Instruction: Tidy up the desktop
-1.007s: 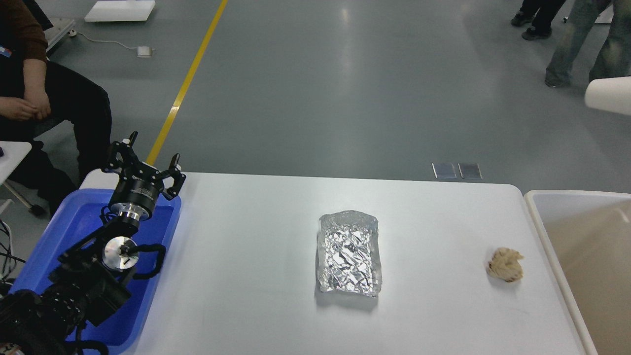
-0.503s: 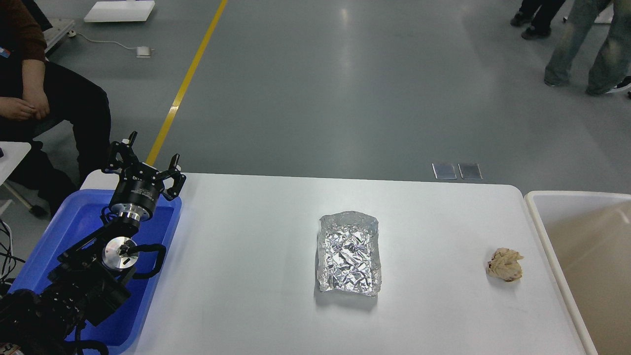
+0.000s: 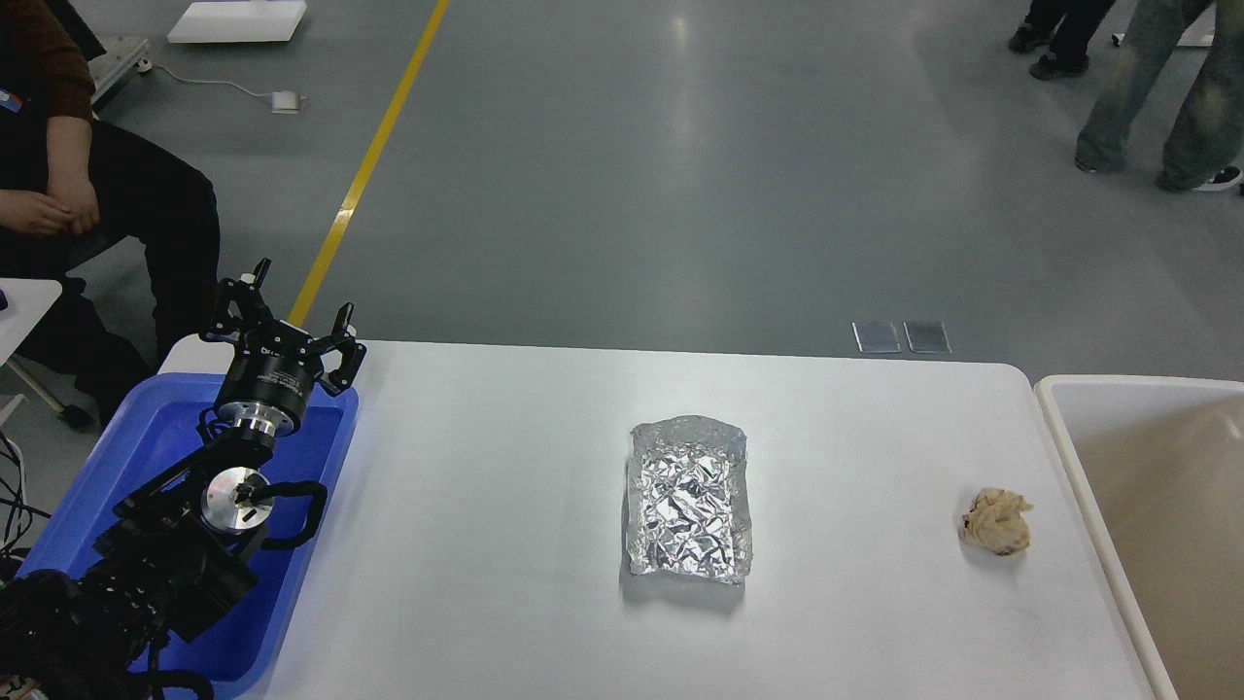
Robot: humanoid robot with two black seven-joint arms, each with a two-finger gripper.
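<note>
Left gripper: the left gripper (image 3: 292, 326) is raised over the far end of the blue tray (image 3: 155, 437), fingers spread apart and holding nothing.
Right gripper: out of sight, so nothing can be said of its jaws.
Counter: the white counter (image 3: 505, 506) carries two loose things, both lying well apart from the left gripper.
Foil tray: the crumpled foil tray (image 3: 688, 499) sits near the middle, to the right of the left gripper and a little nearer the robot; its long axis runs near-to-far.
Paper wad: the tan crumpled paper wad (image 3: 996, 522) lies far right, just beside the beige bin (image 3: 1069, 428).
Key relation: the foil tray is probably the left arm's nearest target; the wad likely suits the right arm better.
</note>
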